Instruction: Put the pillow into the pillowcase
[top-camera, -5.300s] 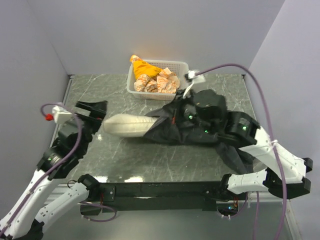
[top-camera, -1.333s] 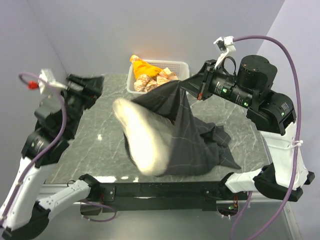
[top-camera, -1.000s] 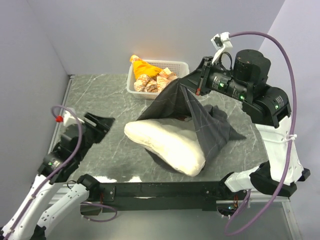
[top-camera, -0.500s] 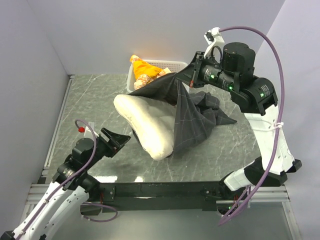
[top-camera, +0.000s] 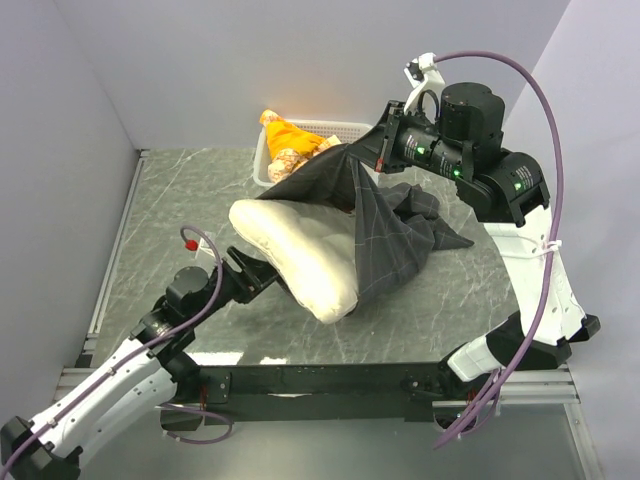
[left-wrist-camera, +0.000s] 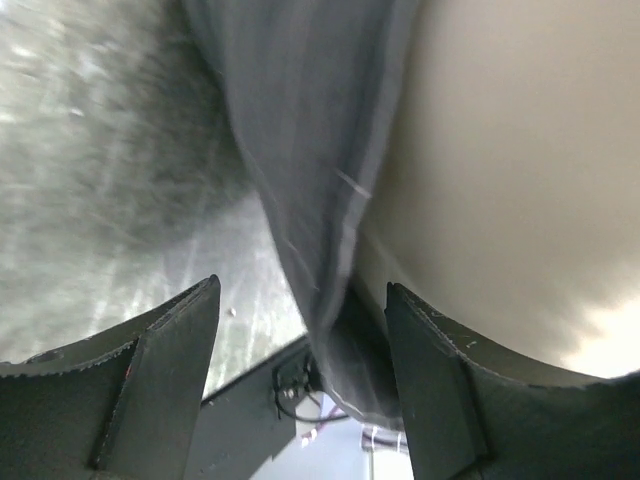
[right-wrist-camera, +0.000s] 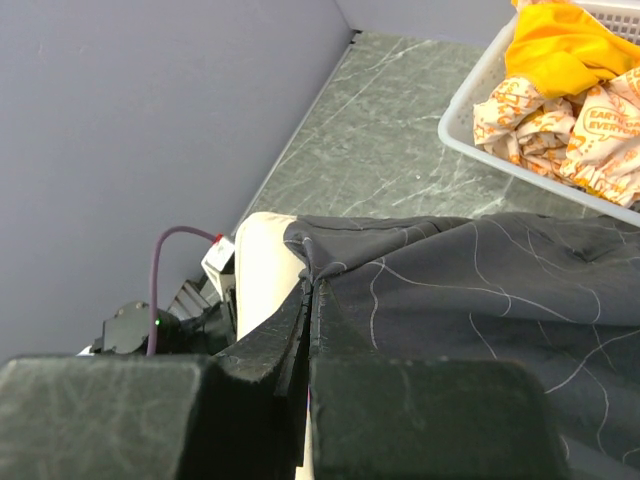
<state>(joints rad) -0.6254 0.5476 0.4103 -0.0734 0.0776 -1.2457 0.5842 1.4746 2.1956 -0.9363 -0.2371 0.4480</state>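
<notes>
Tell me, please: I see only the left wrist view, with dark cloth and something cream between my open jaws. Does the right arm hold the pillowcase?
Observer: Yes. The right jaws are shut on an edge of the pillowcase, holding it up above the table.
Operator: Is the pillow inside it?
Observer: Only partly. The pillow shows bare at its left and near parts; the case drapes over its right side.
Operator: Is anything behind them?
Observer: A white basket of cloths, at the table's far edge.

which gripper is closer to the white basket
Right. The right gripper holds the pillowcase up beside the basket; the left gripper is at the near side of the pillow.
</notes>
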